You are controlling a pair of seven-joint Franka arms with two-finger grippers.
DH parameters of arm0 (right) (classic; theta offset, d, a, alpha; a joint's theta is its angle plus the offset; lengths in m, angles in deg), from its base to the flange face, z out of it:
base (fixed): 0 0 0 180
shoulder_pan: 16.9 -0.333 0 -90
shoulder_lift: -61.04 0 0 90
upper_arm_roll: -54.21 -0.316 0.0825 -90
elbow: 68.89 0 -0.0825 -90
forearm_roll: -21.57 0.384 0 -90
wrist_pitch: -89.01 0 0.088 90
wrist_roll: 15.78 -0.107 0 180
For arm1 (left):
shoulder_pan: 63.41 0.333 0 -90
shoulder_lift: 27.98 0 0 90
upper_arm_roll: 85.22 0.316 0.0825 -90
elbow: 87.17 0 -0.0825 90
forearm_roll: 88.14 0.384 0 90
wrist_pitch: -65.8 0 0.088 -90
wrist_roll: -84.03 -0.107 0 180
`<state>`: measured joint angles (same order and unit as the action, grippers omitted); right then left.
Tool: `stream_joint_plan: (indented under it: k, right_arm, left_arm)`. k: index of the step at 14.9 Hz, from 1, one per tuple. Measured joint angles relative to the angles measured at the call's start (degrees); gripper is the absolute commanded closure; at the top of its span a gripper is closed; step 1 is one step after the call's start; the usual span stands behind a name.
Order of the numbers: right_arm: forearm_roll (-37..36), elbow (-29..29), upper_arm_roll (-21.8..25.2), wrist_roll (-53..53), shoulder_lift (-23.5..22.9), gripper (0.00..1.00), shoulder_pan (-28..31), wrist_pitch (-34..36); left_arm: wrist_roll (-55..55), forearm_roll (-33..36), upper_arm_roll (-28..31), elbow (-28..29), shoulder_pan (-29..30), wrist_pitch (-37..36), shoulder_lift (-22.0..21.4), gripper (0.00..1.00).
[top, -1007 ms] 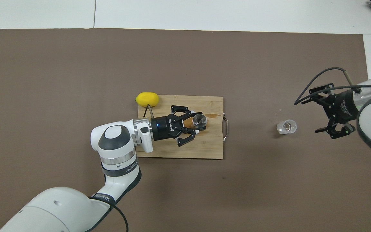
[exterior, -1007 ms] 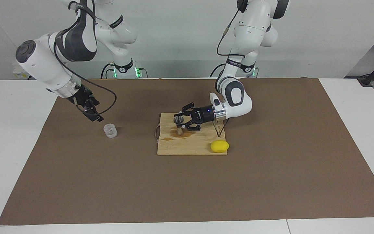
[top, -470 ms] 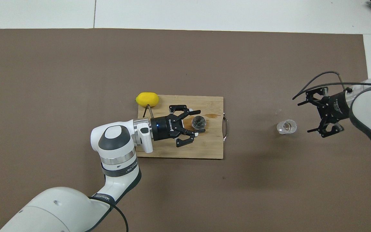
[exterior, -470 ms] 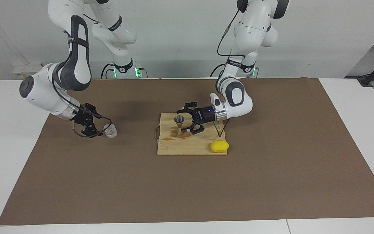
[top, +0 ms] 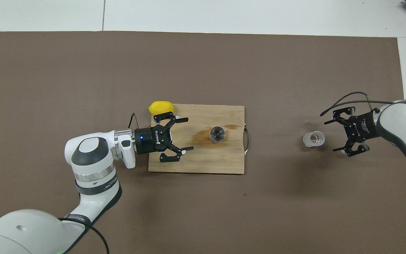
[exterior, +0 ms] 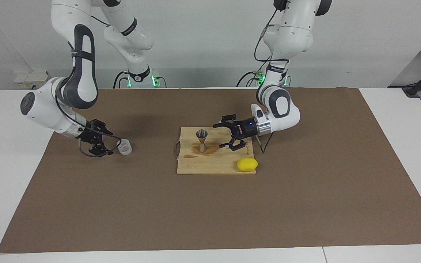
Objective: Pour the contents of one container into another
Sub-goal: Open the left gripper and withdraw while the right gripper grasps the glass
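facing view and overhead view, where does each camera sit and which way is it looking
Facing view: high across the table, looking at the robots; both arms show, cut off at the top, the left gripper open over the cutting board, the right gripper open, low beside the glass cup.
Overhead view: above the robots' end, looking steeply down and forward; only forearms and grippers enter from the bottom left corner and the right edge.
Shared: jigger standing on the board, lemon, cup, brown mat, turned half a turn between views.

A robotics lab: two bench-mounted arms (exterior: pixel 75 54), bare white walls.
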<state>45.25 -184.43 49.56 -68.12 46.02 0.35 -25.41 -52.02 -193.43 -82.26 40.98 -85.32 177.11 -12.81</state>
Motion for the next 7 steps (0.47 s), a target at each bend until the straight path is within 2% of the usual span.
stream_joint_plan:
  k: [3, 7]
  right_arm:
    - [3.9, -0.2, -0.1, 2.2, -2.5, 0.0, 0.1, -0.6]
    - [5.5, -1.4, -0.5, 2.3, -2.9, 0.0, -0.9, -1.4]
  left_arm:
    - [0.0, 9.5, 0.2, 1.2, 6.2, -3.7, -1.2, 0.0]
    - [0.0, 26.4, 0.4, 0.8, 16.9, -9.7, -2.0, 0.0]
